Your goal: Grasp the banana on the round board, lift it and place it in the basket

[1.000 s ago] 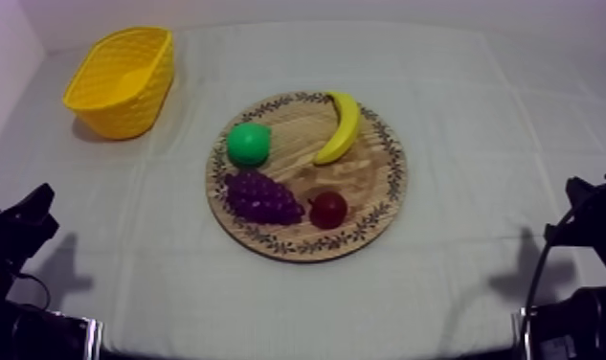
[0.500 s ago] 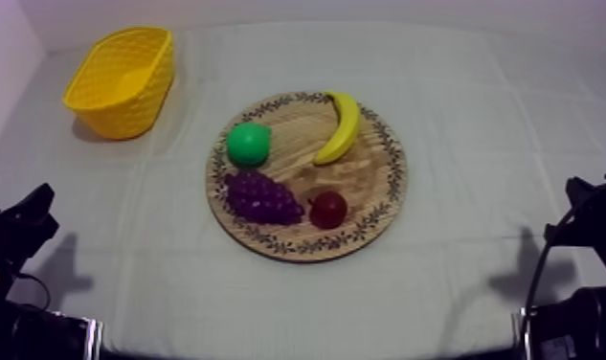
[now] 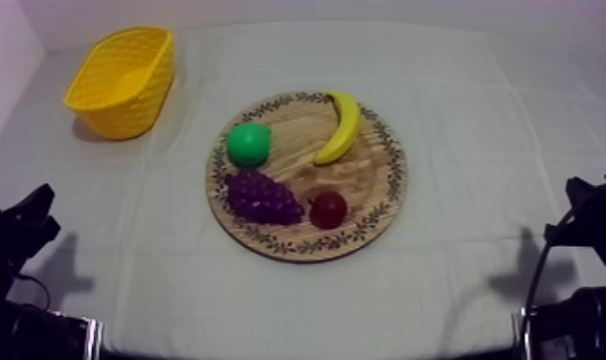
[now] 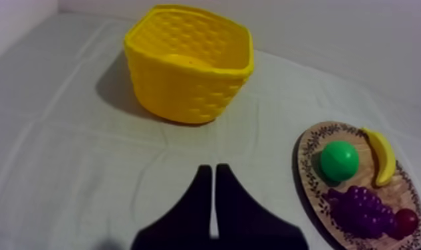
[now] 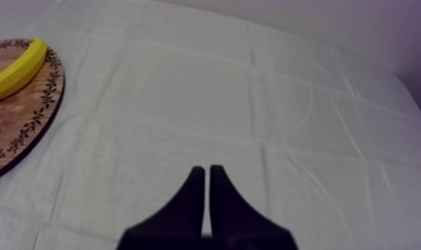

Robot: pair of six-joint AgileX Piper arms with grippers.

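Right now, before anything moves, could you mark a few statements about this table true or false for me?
1. The banana lies on the wooden board. True.
2. The grapes are in the yellow basket. False: the grapes lie on the board, apart from the yellow basket.
3. The left gripper and the right gripper are both shut on nothing. True.
4. The small red fruit touches the banana. False: the small red fruit lies beside the grapes, apart from the banana.

With fingers together, the left gripper [image 4: 215, 174] faces the basket [image 4: 186, 93]; nearby, the board [image 4: 305, 166] bears banana [image 4: 384, 156], grapes [image 4: 359, 209] and small red fruit [image 4: 406, 223].
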